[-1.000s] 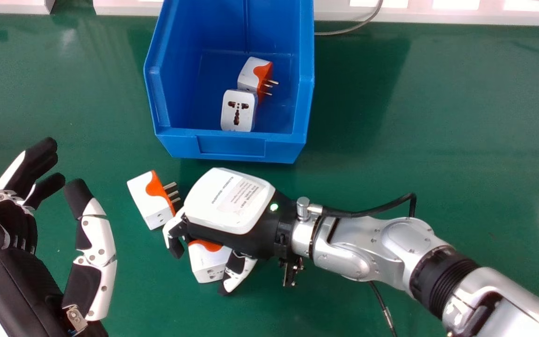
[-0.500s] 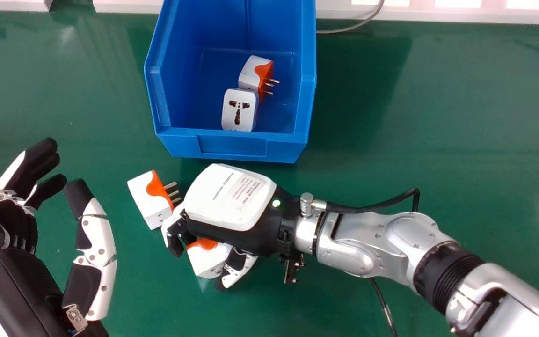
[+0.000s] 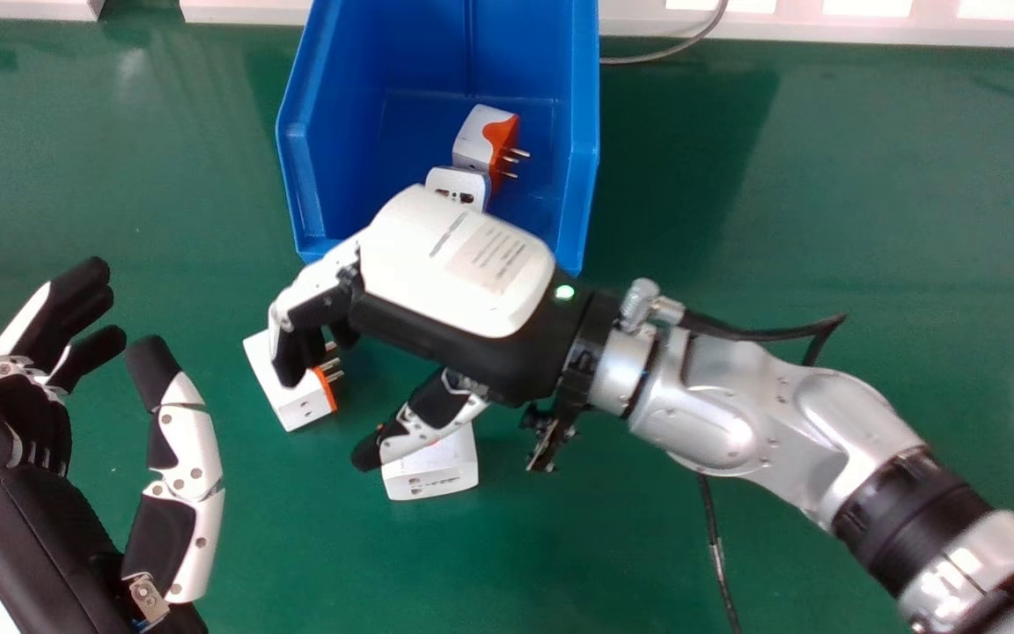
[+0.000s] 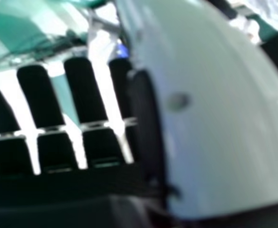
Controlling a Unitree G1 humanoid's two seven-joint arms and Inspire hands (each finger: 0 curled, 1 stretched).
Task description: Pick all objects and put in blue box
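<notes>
While R hand (image 3: 463,264) partly hides blue box (image 3: 331,132), it also overlaps 2 adapters (image 3: 441,471) on grn tbl (image 3: 841,229).

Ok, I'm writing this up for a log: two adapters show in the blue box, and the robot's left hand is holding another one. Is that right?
Not quite: the head view shows the left hand empty, its fingers open. Two adapters do show in the blue box.

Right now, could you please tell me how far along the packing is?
About halfway: one plug adapter and a second adapter are in the blue box. The right hand and left hand look empty. Two remain on the table: one partly hidden by the right fingers, another by that thumb.
</notes>
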